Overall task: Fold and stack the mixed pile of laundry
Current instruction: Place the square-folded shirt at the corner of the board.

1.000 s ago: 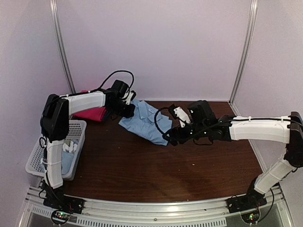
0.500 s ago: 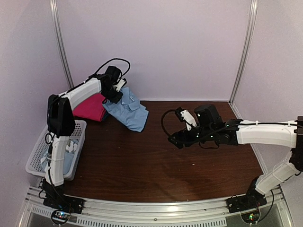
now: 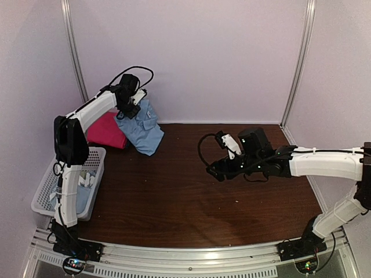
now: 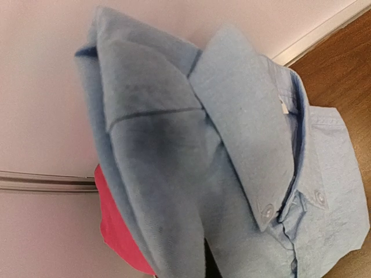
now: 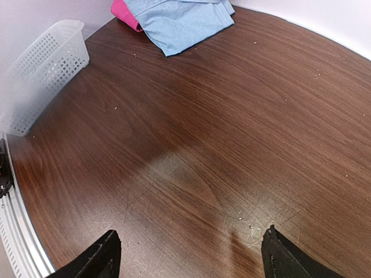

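Note:
A folded light blue collared shirt (image 3: 142, 125) hangs from my left gripper (image 3: 128, 106), which is shut on its top edge at the back left corner. The shirt's lower end is just right of the magenta cloth (image 3: 108, 131). In the left wrist view the shirt (image 4: 232, 150) fills the frame and hides my fingers; the magenta cloth (image 4: 116, 231) shows behind it. My right gripper (image 3: 213, 172) is open and empty above the bare table, right of centre; its fingertips (image 5: 104, 255) are wide apart. Another light blue garment with white print (image 3: 84, 183) lies in the basket.
A white perforated basket (image 3: 46, 194) stands at the table's left edge, also in the right wrist view (image 5: 46, 63). The wooden table (image 3: 191, 202) is backed by a wall with metal posts (image 3: 75, 52). The shirt (image 5: 179, 20) lies far ahead of the right gripper.
My left gripper has carried the blue shirt up and left, from mid-table to beside the magenta cloth. My right gripper stayed open, moved slightly right, and now holds still.

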Robot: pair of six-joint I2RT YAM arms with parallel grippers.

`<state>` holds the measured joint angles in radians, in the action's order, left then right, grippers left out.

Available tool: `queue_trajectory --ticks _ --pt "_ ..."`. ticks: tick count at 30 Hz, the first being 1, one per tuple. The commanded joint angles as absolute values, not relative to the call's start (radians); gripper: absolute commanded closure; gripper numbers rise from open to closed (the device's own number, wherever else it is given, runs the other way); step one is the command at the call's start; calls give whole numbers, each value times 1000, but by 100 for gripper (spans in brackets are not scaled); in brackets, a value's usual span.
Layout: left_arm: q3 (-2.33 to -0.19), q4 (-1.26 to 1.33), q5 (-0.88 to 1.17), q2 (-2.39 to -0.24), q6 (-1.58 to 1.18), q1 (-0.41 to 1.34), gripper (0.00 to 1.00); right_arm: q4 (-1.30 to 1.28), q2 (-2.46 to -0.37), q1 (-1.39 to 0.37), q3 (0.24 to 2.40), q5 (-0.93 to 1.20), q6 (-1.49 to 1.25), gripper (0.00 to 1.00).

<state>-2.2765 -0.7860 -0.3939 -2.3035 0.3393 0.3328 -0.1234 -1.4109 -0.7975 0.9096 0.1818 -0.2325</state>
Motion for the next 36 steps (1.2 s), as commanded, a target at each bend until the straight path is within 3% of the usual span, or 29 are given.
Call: queue_trajectory --ticks 1,25,36 --pt "-2321 -710 -422 -2234 397 322 100 -132 -1425 -792 934 159 -238 16" --pt "-2342 -649 -352 -2163 369 241 100 -132 -1493 -788 970 174 -233 16" --pt "-2225 -513 -370 -2222 349 134 100 -129 -1554 -780 1004 197 -230 17"
